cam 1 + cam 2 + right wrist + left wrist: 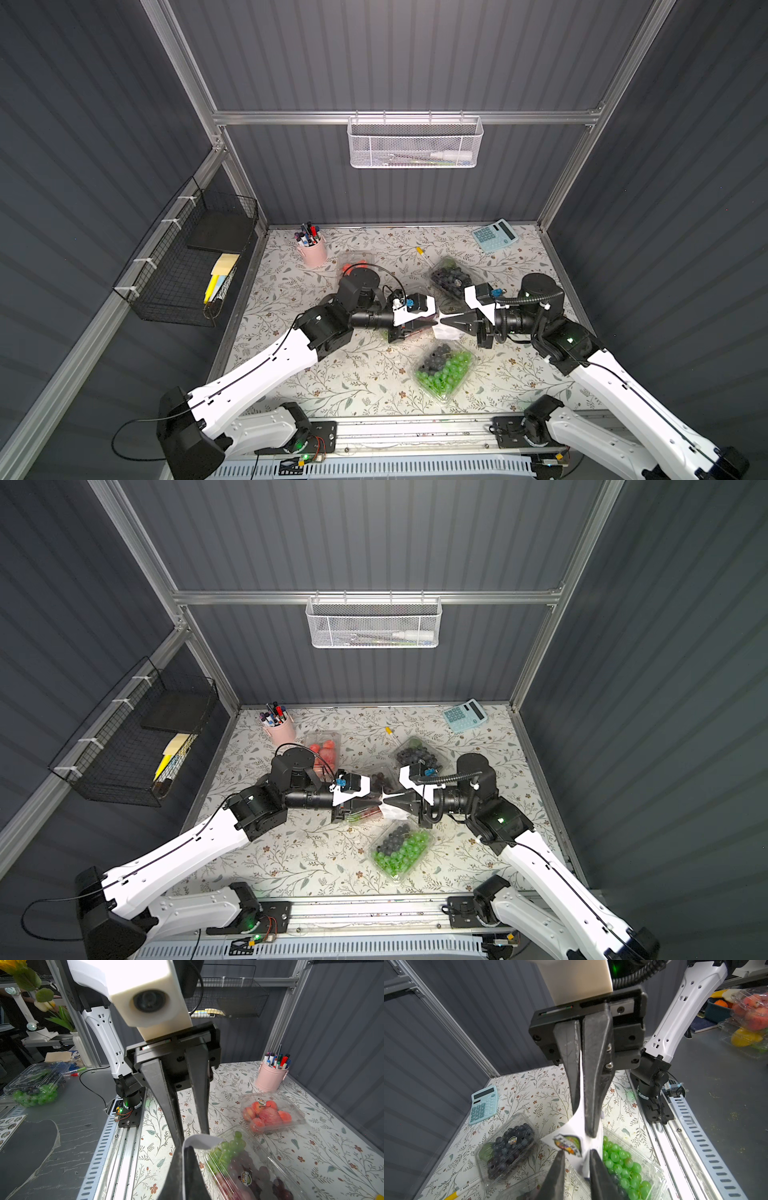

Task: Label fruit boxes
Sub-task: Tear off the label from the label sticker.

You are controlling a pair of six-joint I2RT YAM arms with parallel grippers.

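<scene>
Fruit boxes (pixel 444 370); right end effector (pixel 590 1133) tight on sticker sheet (pixel 576 1124), left end effector (pixel 576 1154) apart.

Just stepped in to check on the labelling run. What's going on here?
The right gripper is shut on the white sticker sheet, holding it above the middle of the table. The left gripper, jaws open, is at the one sticker showing on it. The strawberry box, blueberry box and red-and-green grape box are labelled. No label shows on the box of green grapes and dark berries.
</scene>
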